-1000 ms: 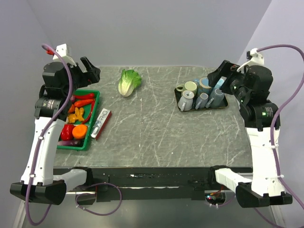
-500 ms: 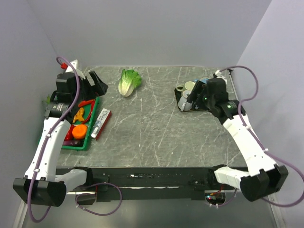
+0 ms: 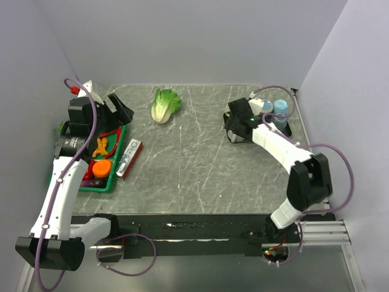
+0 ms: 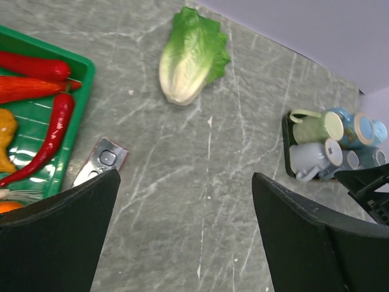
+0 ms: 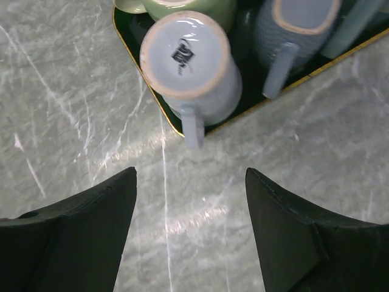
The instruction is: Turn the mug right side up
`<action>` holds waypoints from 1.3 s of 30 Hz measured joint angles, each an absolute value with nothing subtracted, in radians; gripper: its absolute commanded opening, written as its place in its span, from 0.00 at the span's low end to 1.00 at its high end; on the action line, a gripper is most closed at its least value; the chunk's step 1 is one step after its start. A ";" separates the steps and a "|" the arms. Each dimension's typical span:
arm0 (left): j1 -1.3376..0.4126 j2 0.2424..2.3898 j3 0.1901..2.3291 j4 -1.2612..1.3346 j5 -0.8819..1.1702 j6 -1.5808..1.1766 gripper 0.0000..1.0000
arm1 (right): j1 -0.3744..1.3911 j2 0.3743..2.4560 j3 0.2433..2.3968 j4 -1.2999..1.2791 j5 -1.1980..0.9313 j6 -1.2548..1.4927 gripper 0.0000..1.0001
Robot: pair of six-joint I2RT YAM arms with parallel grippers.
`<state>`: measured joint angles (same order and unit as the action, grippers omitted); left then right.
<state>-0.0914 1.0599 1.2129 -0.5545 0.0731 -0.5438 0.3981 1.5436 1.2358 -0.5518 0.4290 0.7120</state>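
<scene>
In the right wrist view a pale blue mug (image 5: 190,67) stands base-up at the near corner of a dark tray (image 5: 159,108), its handle (image 5: 191,129) pointing at my gripper. A second blue mug (image 5: 298,27) and a green mug (image 5: 194,7) sit beside it. My right gripper (image 5: 191,182) is open and empty, hovering over bare table just short of the handle; it also shows in the top view (image 3: 238,125). My left gripper (image 3: 118,108) is open and empty, high over the table's left side (image 4: 185,188). From there the mugs (image 4: 313,157) show far right.
A lettuce (image 3: 165,104) lies at the back centre. A green tray (image 3: 100,184) with peppers and other vegetables is at the left, with a toothpaste box (image 3: 129,159) beside it. More blue mugs (image 3: 279,109) stand in the dark tray's far part.
My right arm swung in from the right and stretched out low to the mug tray's near-left corner. My left arm shifted slightly, staying over the green tray.
</scene>
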 measured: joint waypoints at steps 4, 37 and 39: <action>-0.082 1.060 1.230 -0.563 0.042 -0.544 0.96 | 0.419 1.666 1.316 -0.554 0.476 0.713 0.68; -0.077 1.107 1.233 -0.536 0.048 -0.563 0.96 | 0.419 1.872 1.370 -0.517 0.552 0.663 0.46; -0.075 1.110 1.233 -0.536 0.048 -0.564 0.96 | 0.416 1.880 1.370 -0.508 0.551 0.656 0.45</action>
<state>-0.0750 1.1095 1.2327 -0.5362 0.0479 -0.5644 0.4164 1.8805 1.3701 -0.5079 0.5510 0.6563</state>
